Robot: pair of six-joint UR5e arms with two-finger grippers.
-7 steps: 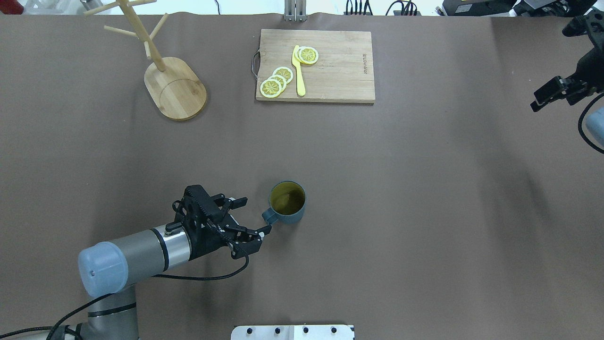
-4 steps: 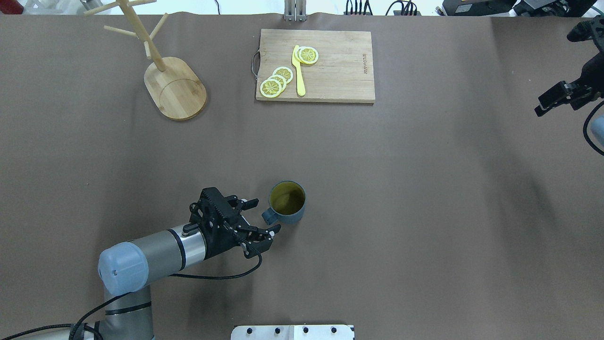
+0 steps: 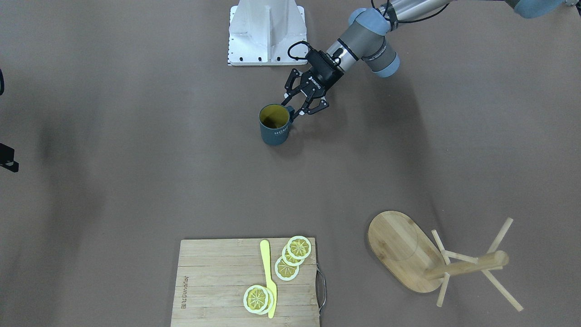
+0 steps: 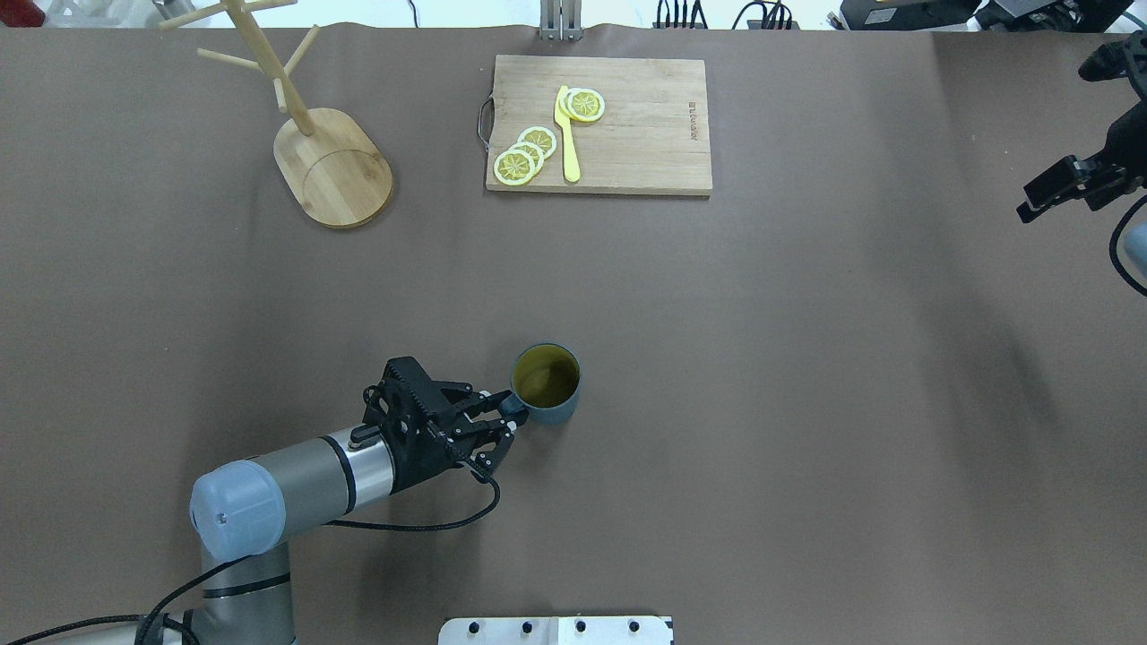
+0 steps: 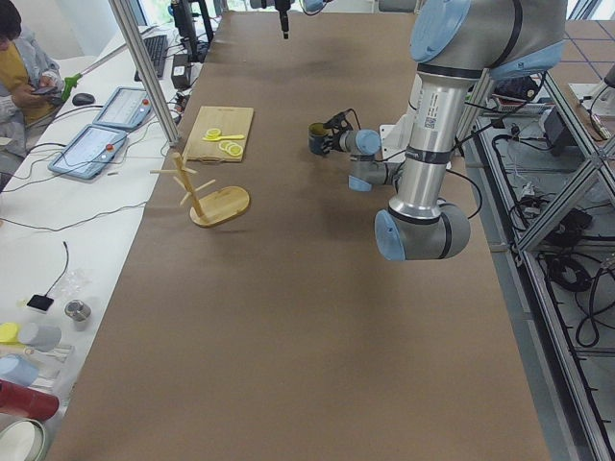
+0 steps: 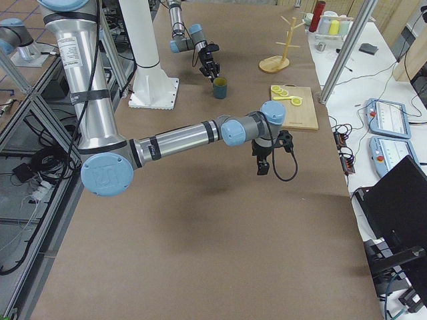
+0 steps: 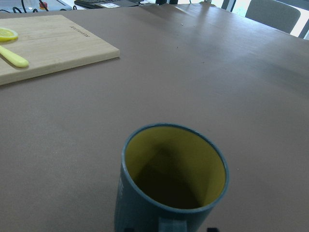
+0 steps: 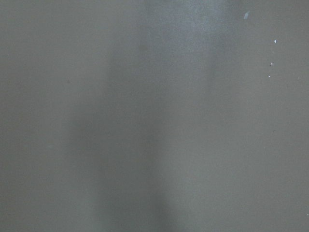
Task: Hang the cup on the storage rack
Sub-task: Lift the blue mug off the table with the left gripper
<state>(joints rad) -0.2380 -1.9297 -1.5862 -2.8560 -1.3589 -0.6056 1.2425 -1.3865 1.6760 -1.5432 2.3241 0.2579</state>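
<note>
Currently the left gripper sits low over the table, just beside the cup, on its handle side.

Jaw state, left: partly spread. One finger lies on each side of the handle, so the handle sits between the two tips. In the left wrist view the handle is at the bottom centre of the frame, with a dark fingertip set off to either side of it. No view confirms contact between the fingers and the handle.

Cup position:
- Upright on the table, mouth up, yellow interior exposed.
- Located toward the robot's edge of the table, a little to the left of centre in the overhead view.
- Handle directed toward the left arm.
- White lettering on the side turned away from the robot, legible only in the front-facing view.

The storage rack stands upright on its oval base at the far left of the table, well apart from both the cup and the left gripper. To its right, along the far edge, lies a cutting board carrying lemon slices and a yellow knife.

The right gripper is held above the table at its right edge, well apart from the cup. Its wrist view shows only the table surface. Its jaws are spread wide
</note>
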